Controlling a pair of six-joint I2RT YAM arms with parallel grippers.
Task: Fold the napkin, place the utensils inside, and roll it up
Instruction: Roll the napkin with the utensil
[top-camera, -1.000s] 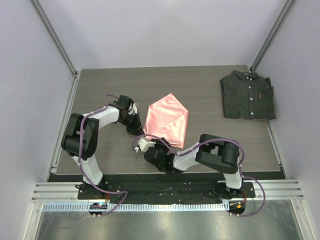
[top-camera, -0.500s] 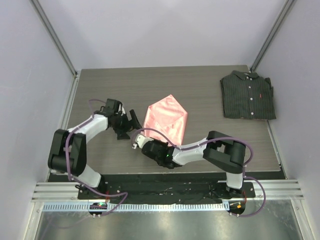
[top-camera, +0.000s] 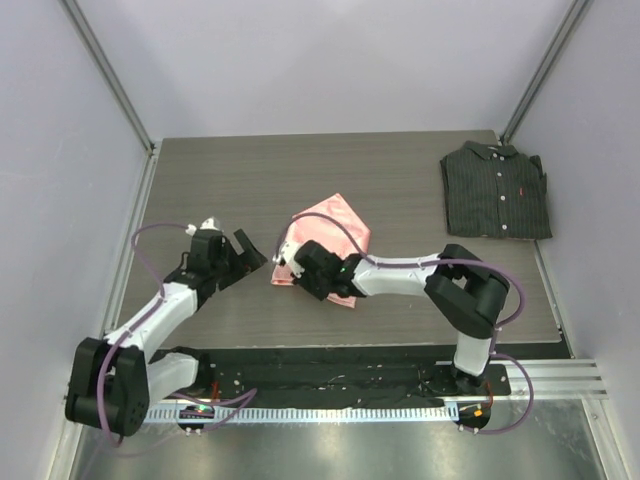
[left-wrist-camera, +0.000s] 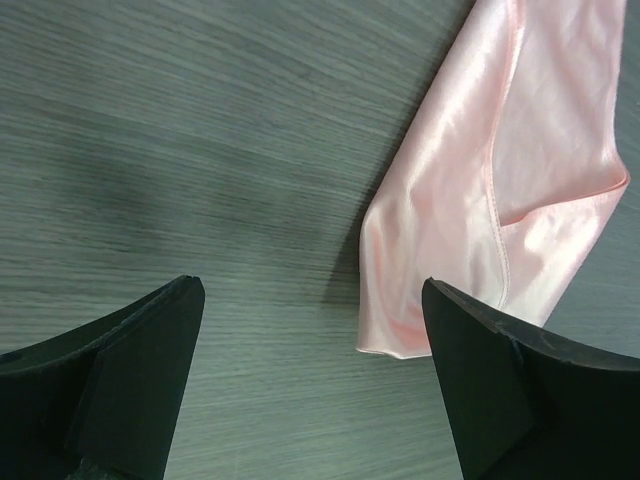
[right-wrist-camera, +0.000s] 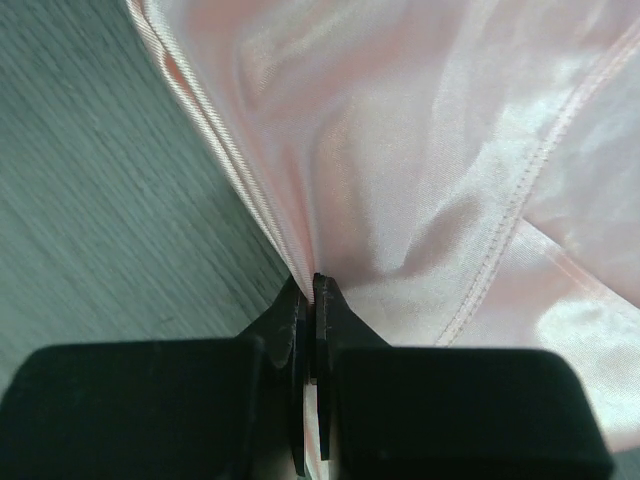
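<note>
Thin cloth for the napkin (right-wrist-camera: 400, 150), satin-glossy and smooth, with a bright sheen along the folds and fine stitched hems. Grey wood grain on the surface (left-wrist-camera: 200, 150), matt and faintly streaked. Dull, dark pinstriped fabric on the shirt (top-camera: 497, 190). Matt black, plastic-looking fingers on the left end effector (left-wrist-camera: 312, 290) and the right end effector (right-wrist-camera: 312, 285).
</note>
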